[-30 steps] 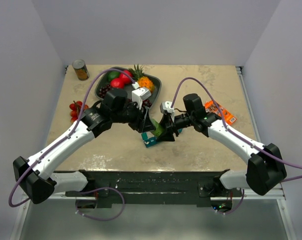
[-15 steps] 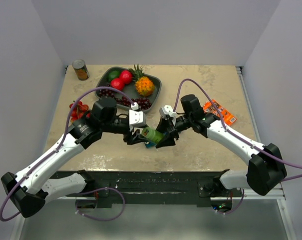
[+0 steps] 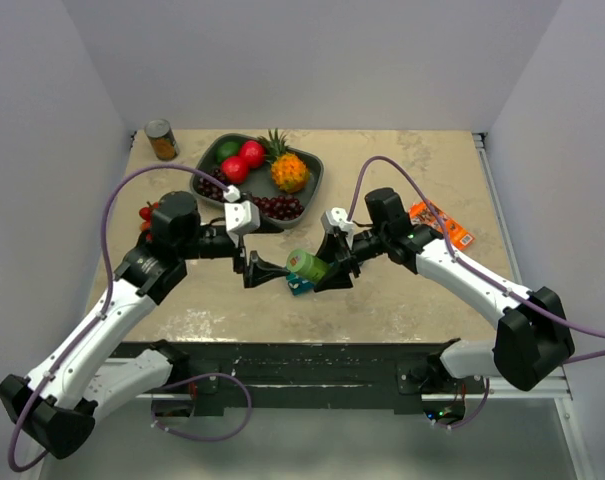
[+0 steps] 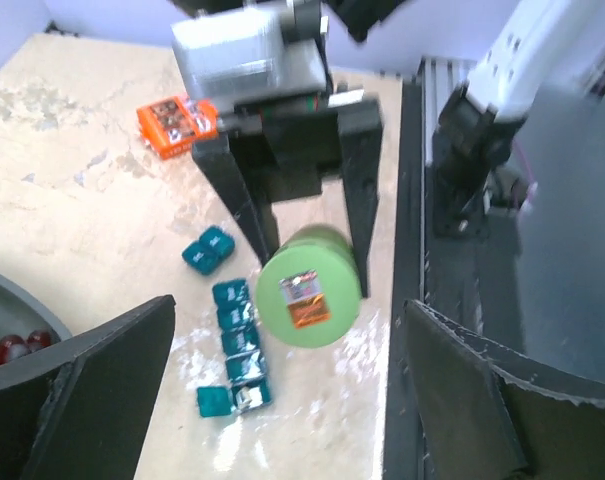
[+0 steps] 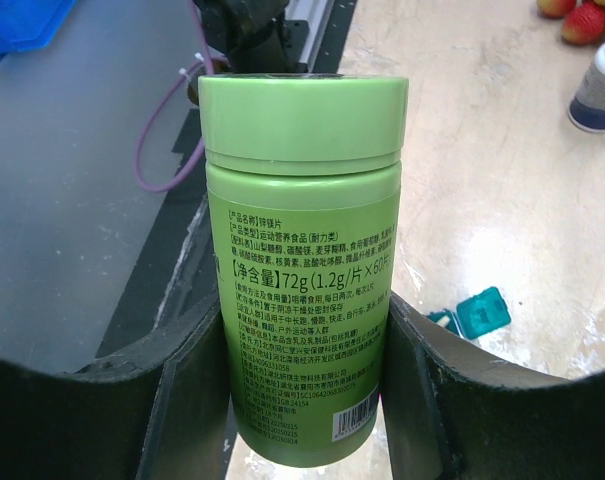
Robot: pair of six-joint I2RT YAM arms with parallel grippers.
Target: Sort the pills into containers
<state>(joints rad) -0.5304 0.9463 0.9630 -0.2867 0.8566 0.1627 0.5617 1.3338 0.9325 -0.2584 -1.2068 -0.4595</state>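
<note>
right gripper (image 3: 322,272) clamps a green bottle (image 5: 302,250) sideways above the table (image 3: 402,160), cap toward the left gripper (image 3: 265,270), which is spread wide, not touching it. teal containers (image 4: 240,340) lie on the table just beneath the bottle.

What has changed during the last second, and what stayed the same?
The left gripper drew back to the left, away from the green bottle; its jaws are now open and empty. The right gripper keeps the bottle clamped, cap on, in about the same place above the teal containers. The fruit tray, can and orange packet did not move.
</note>
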